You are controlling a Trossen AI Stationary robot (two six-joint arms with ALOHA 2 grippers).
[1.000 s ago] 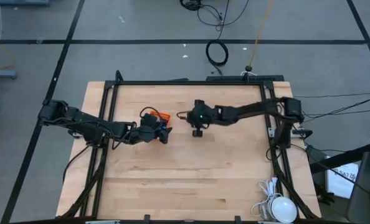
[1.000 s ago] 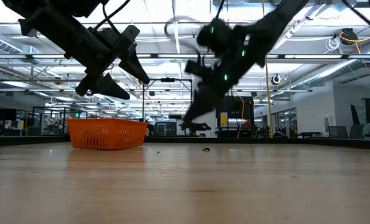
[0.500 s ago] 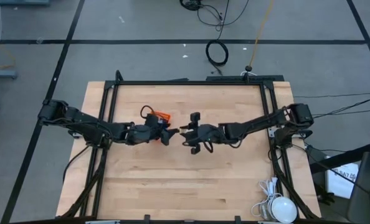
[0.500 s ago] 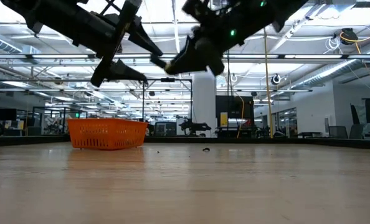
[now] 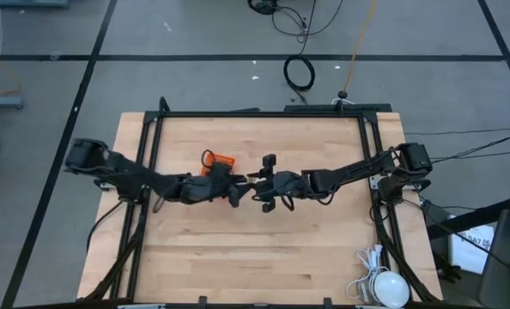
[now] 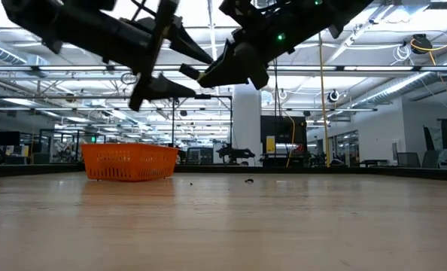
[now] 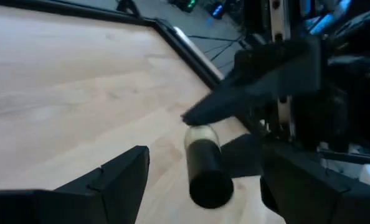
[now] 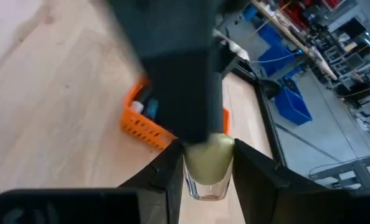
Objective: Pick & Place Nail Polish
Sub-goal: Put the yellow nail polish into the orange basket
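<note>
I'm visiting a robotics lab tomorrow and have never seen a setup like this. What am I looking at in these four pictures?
These are two dark robot arms at a wooden table, each ending in a two-finger claw. One picture looks straight down from above, one looks level across the tabletop, and the other two come from cameras on each arm's wrist. An orange mesh basket stands on the table. The arms meet in the air near the table's middle. The right claw grips a small nail polish bottle, pale yellow-green with a dark cap. The left claw is open, close to the bottle, and holds nothing.
</note>
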